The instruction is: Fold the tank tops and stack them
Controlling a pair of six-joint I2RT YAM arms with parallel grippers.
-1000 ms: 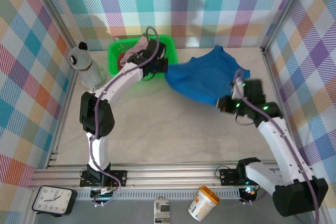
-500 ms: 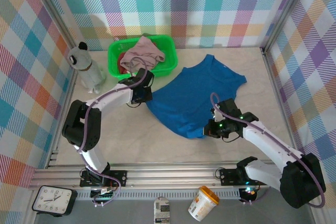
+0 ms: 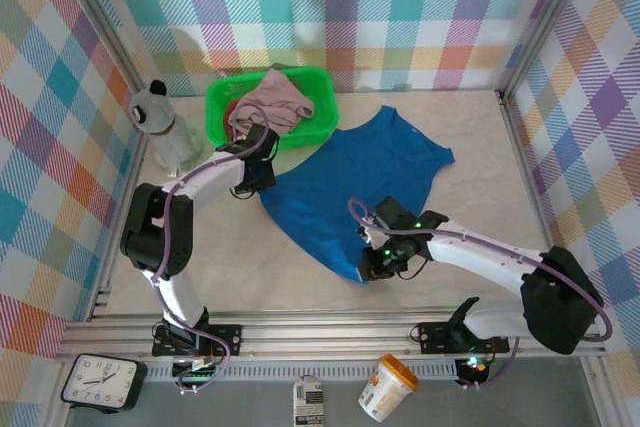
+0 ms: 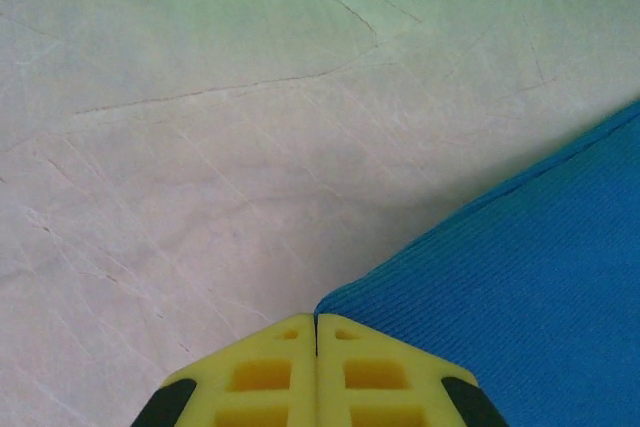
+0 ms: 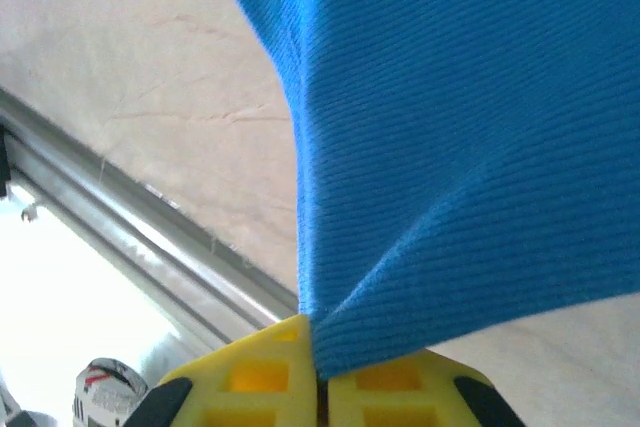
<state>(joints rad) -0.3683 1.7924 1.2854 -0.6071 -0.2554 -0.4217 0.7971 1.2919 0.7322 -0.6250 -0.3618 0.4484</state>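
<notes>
- Top external view: the blue tank top (image 3: pixel 360 172) lay spread on the desk (image 3: pixel 210 257), just right of the green basket (image 3: pixel 214 99).
  - Its long axis ran from the near-left hem to the far-right straps.
  - The left claw (image 3: pixel 254 180) sat at the hem's far-left corner and the right claw (image 3: pixel 373 265) at its near corner, so the whole cloth stretched far-right of both.
  - Each arm was nearest its own corner, so a fold would likely carry the hem toward the straps.
  - Count: three tops. One was blue on the desk. The pink top (image 3: pixel 280 97) and the dark red top (image 3: pixel 232 111) were in the one basket.
- Left wrist view: the left claw (image 4: pixel 316 352) had its fingers pressed together, with the blue tank top's (image 4: pixel 520 297) corner running into the seam. I judged it pinched. The cloth lay flat to the right and bare desk (image 4: pixel 200 147) to the left.
- Right wrist view: the right claw (image 5: pixel 320 372) was clamped on the blue tank top (image 5: pixel 450 147). The cloth puckered at the tips and was lifted off the desk (image 5: pixel 150 67).
</notes>
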